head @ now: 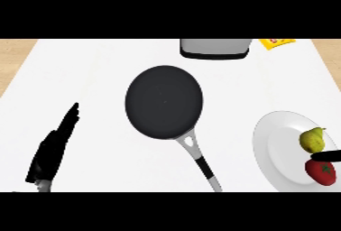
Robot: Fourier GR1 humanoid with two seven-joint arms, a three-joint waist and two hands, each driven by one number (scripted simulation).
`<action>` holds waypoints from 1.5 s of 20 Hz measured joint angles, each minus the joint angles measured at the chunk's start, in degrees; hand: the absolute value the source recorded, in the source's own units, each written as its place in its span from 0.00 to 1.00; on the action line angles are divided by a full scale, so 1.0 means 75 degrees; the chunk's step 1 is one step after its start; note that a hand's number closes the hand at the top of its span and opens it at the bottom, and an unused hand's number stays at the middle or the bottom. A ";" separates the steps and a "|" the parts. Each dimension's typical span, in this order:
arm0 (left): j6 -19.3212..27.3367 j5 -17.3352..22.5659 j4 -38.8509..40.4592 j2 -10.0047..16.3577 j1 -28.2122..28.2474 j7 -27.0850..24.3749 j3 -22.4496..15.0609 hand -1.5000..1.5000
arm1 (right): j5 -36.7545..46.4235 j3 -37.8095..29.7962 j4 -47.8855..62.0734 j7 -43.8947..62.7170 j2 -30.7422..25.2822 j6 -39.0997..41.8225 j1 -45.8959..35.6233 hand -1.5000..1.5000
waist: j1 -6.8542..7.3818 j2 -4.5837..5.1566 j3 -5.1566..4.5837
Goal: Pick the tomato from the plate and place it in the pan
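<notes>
The step in hand is the grasp on the tomato (322, 171). It lies on the near right part of the white plate (273, 144), at the right side of the table (86, 76). A dark sliver of the right hand (328, 155) comes in from the view's right edge, just above the tomato. It lies between the tomato and a yellow-green fruit (311, 139), probably a pear. So little of this hand shows that I cannot tell whether it is open or closed on anything.

To grasp well, the hand should close round the tomato alone, on the side away from the fruit, so the neighbour is not nudged across the plate. A straight lift clear of the plate's rim should come before any carry leftward.

The plate holds these two things, close together. The black pan (163, 101) sits in the middle of the table, well apart from the plate, with nothing in it. Its handle (203, 164) points toward the near edge, so the release is best aimed at the dark round bed, away from the handle.

The left hand (52, 151) rests at the left, fingers straight, holding nothing.
</notes>
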 measured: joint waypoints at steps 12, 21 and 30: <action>-0.0163 -0.0102 -0.0222 -0.0033 0.0071 0.0216 0.0208 0.50 | -0.0169 0.0599 0.0885 -0.0219 0.0429 0.0028 -0.0495 0.00 | -0.0060 -0.0014 0.0004; -0.0182 -0.0337 -0.0330 -0.0225 0.0330 0.0158 0.0280 0.50 | 0.0009 0.0799 0.1174 -0.0492 0.0842 -0.0190 -0.0407 0.00 | -0.0113 -0.0035 -0.0006; -0.0301 -0.0478 -0.0369 -0.0381 0.0222 0.0313 0.0435 0.50 | 0.0402 0.0604 0.1613 -0.0729 0.1172 -0.0609 -0.0484 1.00 | -0.0175 -0.0089 -0.0173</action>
